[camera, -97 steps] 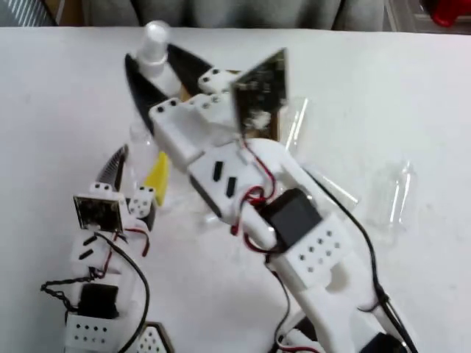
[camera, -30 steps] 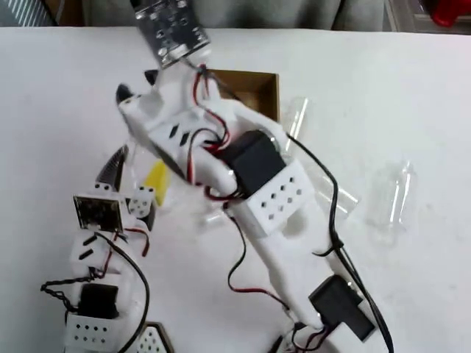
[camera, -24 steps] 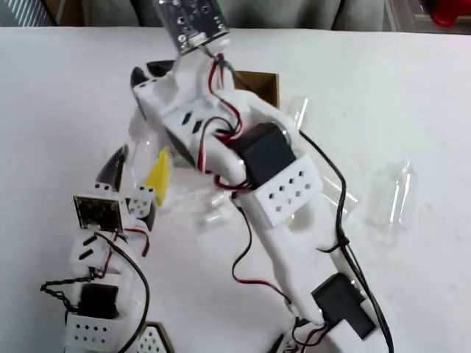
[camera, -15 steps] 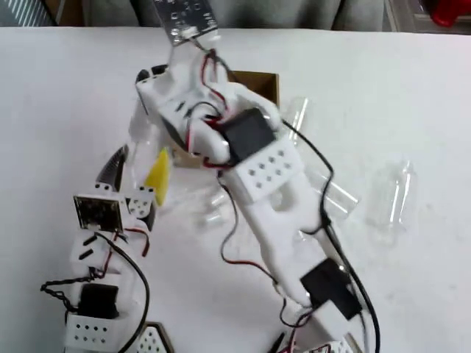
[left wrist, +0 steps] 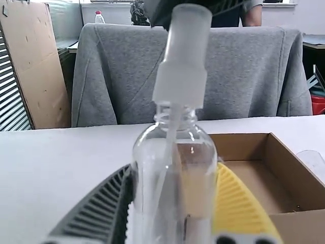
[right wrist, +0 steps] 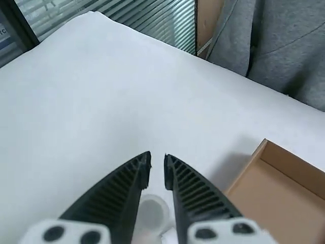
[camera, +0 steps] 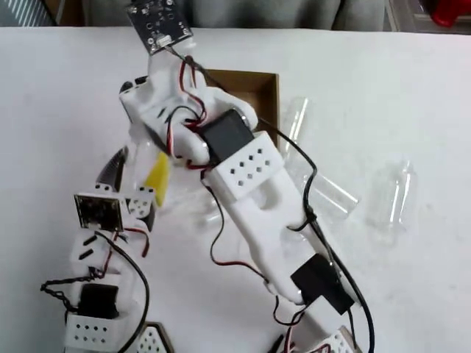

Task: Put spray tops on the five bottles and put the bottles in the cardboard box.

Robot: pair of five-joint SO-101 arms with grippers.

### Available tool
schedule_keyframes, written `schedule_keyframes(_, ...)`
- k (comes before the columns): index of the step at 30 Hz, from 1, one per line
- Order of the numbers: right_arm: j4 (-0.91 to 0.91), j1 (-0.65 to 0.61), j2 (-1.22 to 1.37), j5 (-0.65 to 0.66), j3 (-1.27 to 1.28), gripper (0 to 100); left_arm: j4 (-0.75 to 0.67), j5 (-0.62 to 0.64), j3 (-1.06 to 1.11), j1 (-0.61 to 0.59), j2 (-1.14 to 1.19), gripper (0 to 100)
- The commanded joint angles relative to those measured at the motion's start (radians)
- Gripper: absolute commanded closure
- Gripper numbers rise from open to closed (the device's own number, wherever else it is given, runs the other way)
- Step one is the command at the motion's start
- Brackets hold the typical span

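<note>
Bottle [left wrist: 172, 168] stands upright on the table [camera: 59, 88], just beside the near left corner of the cardboard box [left wrist: 284, 168]. The left gripper [left wrist: 172, 213] is clamped on its body, grey finger on one side, yellow finger on the other. The spray top [left wrist: 182, 56] sits on the neck with its dip tube running down inside the bottle. Neck threads show under the collar, so it looks perched, not seated.

The right gripper [right wrist: 156, 163] hangs right over the spray top. Its fingers are narrow, with a thin gap, and hold nothing. The white cap shows just beneath them in the right wrist view. Whether the fingers touch the cap cannot be told. Other clear bottles [camera: 394, 193] lie on the table, right of the box.

Step in hand: probably fitting the spray top on this bottle, with boxing not yet begun. The task looks early, as no bottle is seen in the part of the box that shows.

Next move, as a judgement: the top needs pushing or twisting down until the collar covers the threads. The left clamp has to keep the bottle upright meanwhile. Pushing off-centre could tip the bottle or cock the top.

Versus 3.2 s ago: the right gripper was spread wide around the spray top. It has since narrowed, and the right arm [camera: 243, 176] has swung so its wrist board points to the far table edge. The left arm and bottle have not shifted.
</note>
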Motion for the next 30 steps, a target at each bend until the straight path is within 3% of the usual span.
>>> schedule_keyframes(1, -0.005, -0.007, -0.004, 0.002, -0.009, 98.3, -0.006, 0.008, -0.002, -0.007, -0.01, 98)
schedule_keyframes(11, 0.045, -0.097, -0.013, 0.002, -0.009, 98.3, -0.006, 0.008, -0.002, -0.007, -0.01, 98)
schedule_keyframes(22, 0.039, 0.015, -0.013, 0.002, -0.117, 98.2, -0.006, 0.008, -0.002, -0.007, -0.01, 98)
schedule_keyframes(30, 0.048, 0.022, -0.001, 0.002, -0.115, 98.3, -0.006, 0.008, -0.002, -0.005, -0.01, 98)
